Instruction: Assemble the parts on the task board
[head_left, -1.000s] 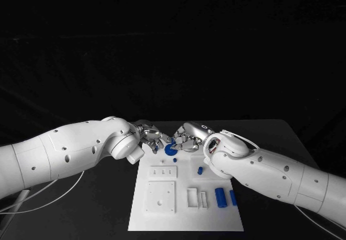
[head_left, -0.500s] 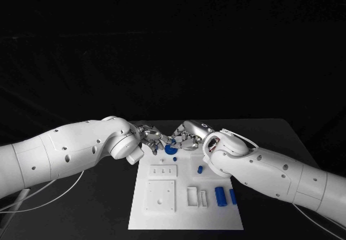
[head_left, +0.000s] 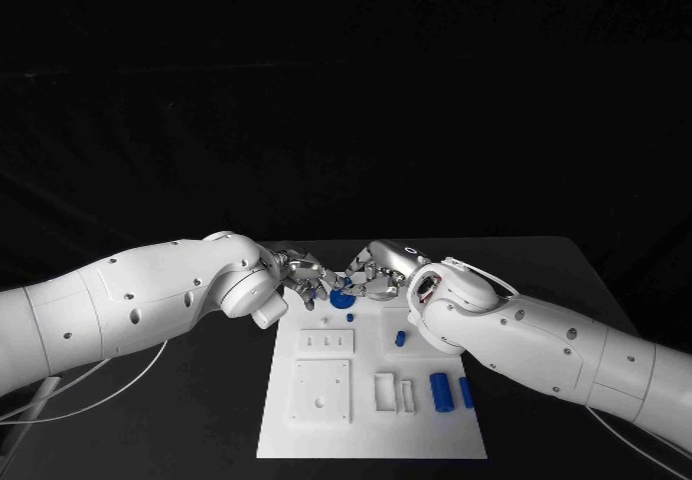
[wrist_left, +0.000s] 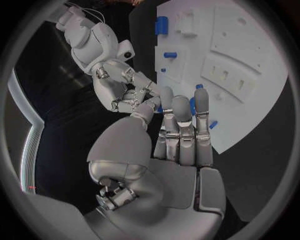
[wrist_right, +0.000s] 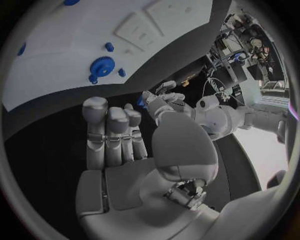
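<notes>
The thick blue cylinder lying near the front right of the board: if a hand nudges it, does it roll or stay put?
Probably rolls. The thick blue cylinder lies on its side on the flat white task board, so a sideways push would likely send it toward the thinner blue pin beside it. A push along its length should slide it instead. It looks rigid and probably light.

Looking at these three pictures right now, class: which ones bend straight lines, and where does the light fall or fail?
Head view: the task board has straight edges and is brightly lit; everything beyond the table is black. Left wrist view: fisheye, the board's edge curves, and the left hand looks evenly lit. Right wrist view: the same bending, with the blue gear sharp on the board and the right hand in soft light.
</notes>
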